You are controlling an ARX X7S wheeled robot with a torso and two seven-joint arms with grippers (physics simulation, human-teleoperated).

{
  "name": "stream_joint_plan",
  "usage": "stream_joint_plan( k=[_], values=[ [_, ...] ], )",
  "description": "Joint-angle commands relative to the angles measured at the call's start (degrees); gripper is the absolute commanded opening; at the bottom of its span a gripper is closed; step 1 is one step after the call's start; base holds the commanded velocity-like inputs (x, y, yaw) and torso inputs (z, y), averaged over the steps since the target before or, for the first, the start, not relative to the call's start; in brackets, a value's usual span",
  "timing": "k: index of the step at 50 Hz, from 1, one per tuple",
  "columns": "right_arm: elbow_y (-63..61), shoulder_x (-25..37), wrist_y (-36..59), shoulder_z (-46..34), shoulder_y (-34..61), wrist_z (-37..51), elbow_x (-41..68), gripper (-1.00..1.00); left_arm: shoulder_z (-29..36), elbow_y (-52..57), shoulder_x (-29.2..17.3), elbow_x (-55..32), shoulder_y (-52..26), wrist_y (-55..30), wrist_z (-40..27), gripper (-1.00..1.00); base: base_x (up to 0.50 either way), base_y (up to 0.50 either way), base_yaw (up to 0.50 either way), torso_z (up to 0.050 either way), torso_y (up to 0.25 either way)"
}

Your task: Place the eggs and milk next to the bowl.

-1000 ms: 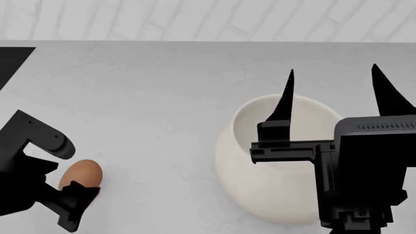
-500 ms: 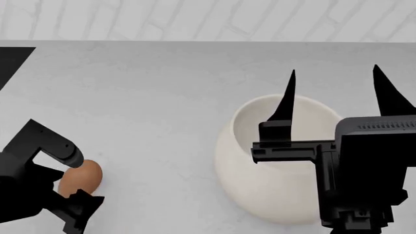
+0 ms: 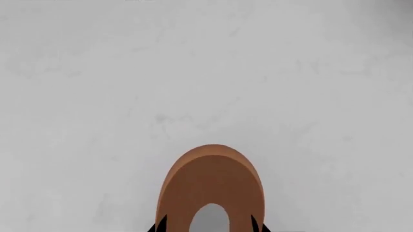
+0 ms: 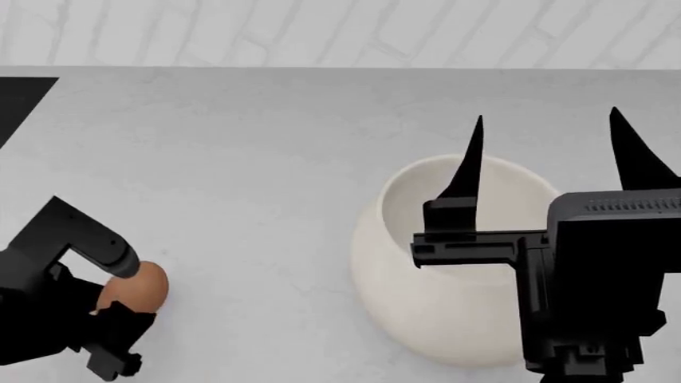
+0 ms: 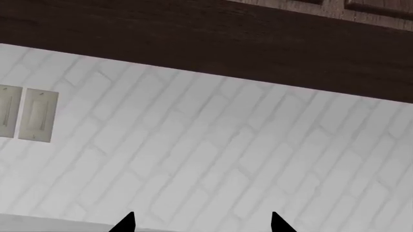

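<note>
The reddish-brown egg (image 4: 135, 288) lies on the grey counter at the head view's lower left. My left gripper (image 4: 115, 297) is shut on it, a black finger on each side. In the left wrist view the egg (image 3: 210, 179) fills the gap between the fingertips (image 3: 160, 225). The cream-white bowl (image 4: 426, 307) stands well to the egg's right. My right gripper (image 4: 545, 132) is open and empty, raised over the bowl with its fingers pointing up at the wall; the right wrist view (image 5: 201, 223) shows it too. The milk and the pale tan egg are out of view.
The grey counter (image 4: 255, 159) runs back to a white brick wall (image 4: 319, 32). A black patch (image 4: 21, 100) sits at the counter's far left edge. The right wrist view shows two switch plates (image 5: 37, 115) on the wall and a dark cabinet (image 5: 206, 38) above.
My left gripper's fingers have closed in on the reddish-brown egg, the near finger drawing up against it. The egg, the bowl and the right arm have stayed put.
</note>
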Motion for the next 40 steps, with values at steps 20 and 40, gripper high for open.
stream_joint_plan(
  k=[20,40],
  values=[
    [-1.6,0.7,0.7,0.5,-0.4,0.5,1.1,1.00,1.1,11.8,-1.4,-7.0,-4.5,-4.7,4.4,-1.00,0.00,0.00,0.00,0.000,0.000],
    [-3.3,0.9,1.9,0.5,-0.1,1.2,1.8,1.00,7.8,12.5,6.4,-6.2,-11.4,-6.6,8.6,-1.00,0.00,0.00,0.00,0.000,0.000]
  ],
)
